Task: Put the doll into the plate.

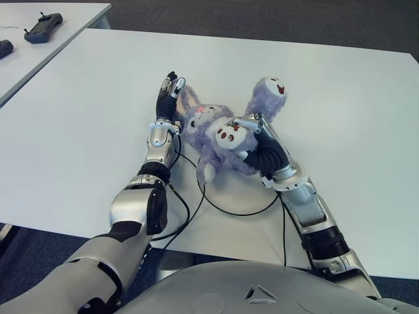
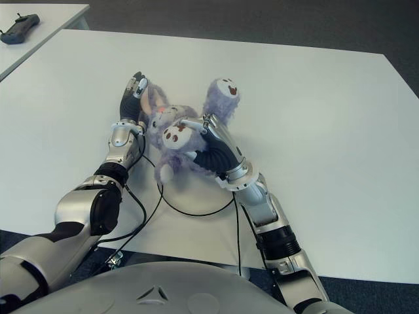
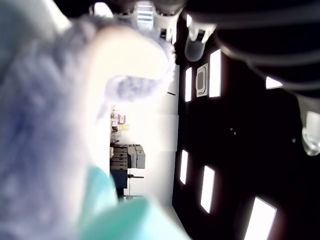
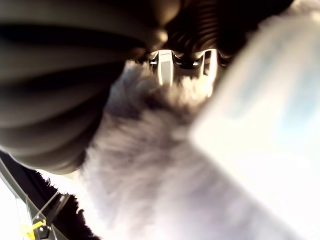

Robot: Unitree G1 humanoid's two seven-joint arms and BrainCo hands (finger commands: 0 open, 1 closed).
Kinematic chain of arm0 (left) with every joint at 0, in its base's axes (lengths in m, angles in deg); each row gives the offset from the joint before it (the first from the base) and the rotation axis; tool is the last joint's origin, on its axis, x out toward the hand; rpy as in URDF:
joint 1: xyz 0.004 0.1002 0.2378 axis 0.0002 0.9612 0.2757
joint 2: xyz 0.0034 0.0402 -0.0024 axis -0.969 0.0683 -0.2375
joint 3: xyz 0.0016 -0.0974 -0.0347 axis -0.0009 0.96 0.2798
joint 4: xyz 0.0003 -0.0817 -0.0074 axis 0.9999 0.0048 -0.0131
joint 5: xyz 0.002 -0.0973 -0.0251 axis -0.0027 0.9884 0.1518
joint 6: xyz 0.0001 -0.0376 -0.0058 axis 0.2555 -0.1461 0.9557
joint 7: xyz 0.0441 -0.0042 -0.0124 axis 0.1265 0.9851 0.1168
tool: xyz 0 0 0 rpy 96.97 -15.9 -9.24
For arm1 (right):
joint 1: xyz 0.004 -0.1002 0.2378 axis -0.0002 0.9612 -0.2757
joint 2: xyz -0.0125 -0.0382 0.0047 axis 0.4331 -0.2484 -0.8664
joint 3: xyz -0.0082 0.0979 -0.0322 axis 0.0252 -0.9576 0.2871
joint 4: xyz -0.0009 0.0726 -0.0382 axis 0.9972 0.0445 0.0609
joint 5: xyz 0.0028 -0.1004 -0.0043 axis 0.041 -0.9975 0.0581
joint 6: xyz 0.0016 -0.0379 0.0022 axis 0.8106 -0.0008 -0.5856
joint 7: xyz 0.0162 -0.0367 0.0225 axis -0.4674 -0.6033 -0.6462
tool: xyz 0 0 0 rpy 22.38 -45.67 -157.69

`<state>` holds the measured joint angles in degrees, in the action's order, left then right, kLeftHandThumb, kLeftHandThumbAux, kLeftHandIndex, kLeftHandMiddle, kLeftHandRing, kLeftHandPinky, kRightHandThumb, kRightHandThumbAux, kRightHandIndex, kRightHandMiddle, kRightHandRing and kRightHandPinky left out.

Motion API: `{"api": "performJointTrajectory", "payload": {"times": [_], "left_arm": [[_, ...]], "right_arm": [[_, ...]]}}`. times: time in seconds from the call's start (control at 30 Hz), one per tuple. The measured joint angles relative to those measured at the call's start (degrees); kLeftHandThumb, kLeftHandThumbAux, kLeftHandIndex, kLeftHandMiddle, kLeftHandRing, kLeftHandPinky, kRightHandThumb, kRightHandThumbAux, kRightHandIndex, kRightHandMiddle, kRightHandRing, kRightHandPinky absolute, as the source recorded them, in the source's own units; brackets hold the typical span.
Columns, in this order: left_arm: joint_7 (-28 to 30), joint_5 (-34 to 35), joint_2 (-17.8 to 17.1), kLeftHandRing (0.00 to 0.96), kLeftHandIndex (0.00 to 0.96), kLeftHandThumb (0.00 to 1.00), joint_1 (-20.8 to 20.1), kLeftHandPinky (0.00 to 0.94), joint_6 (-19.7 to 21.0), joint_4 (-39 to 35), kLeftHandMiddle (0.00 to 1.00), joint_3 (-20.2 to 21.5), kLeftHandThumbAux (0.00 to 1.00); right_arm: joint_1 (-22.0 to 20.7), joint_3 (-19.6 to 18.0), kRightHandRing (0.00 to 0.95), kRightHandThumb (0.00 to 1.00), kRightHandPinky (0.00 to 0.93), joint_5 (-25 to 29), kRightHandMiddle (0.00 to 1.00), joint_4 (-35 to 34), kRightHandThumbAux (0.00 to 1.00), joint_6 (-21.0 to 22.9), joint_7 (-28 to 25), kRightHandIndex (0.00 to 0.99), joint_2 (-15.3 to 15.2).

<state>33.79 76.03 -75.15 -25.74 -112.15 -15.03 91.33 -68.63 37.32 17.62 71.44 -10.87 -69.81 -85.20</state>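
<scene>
Our left robot hand [image 1: 169, 98] stands just beside the purple doll [image 1: 216, 134], fingers extended and gripping nothing. The doll lies mid-bench [image 1: 340, 118], and our right robot hand [image 1: 258, 140] is clamped on its body. No plate shows anywhere, so placing is all ahead. Black cables [image 1: 222, 206] loop near the doll; controllers [image 1: 42, 27] sit on a far table, well apart

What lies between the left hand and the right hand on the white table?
The purple doll fills that stretch: the left hand shows at its one side and the right hand grips its body, seen in both eye views.
</scene>
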Motion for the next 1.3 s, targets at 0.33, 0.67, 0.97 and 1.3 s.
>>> {"api": "performJointTrajectory", "payload": {"times": [0.33,0.67,0.97,1.3], "left_arm": [[0.0,-0.1,0.3,0.0,0.0,0.0,0.0,0.0,0.0,0.1,0.0,-0.2,0.378],[0.0,-0.1,0.2,0.0,0.0,0.0,0.3,0.0,0.0,0.1,0.0,-0.6,0.392],[0.0,-0.1,0.1,0.0,0.0,0.0,0.4,0.0,0.1,0.2,0.0,-0.9,0.392],[0.0,-0.1,0.0,0.0,0.0,0.0,0.3,0.0,0.0,0.2,0.0,-1.0,0.389]], "right_arm": [[2.8,2.1,0.888,0.699,0.882,-0.5,0.902,-0.8,0.717,-0.1,0.7,0.438,-1.4],[2.1,2.4,0.901,0.704,0.903,-1.4,0.92,2.9,0.714,0.0,5.4,0.438,-1.4],[2.6,3.7,0.877,0.706,0.87,-0.5,0.878,4.0,0.713,3.4,7.1,0.44,-1.3],[5.0,4.8,0.874,0.707,0.855,2.2,0.872,-1.3,0.714,13.8,5.6,0.44,-1.3]]}}
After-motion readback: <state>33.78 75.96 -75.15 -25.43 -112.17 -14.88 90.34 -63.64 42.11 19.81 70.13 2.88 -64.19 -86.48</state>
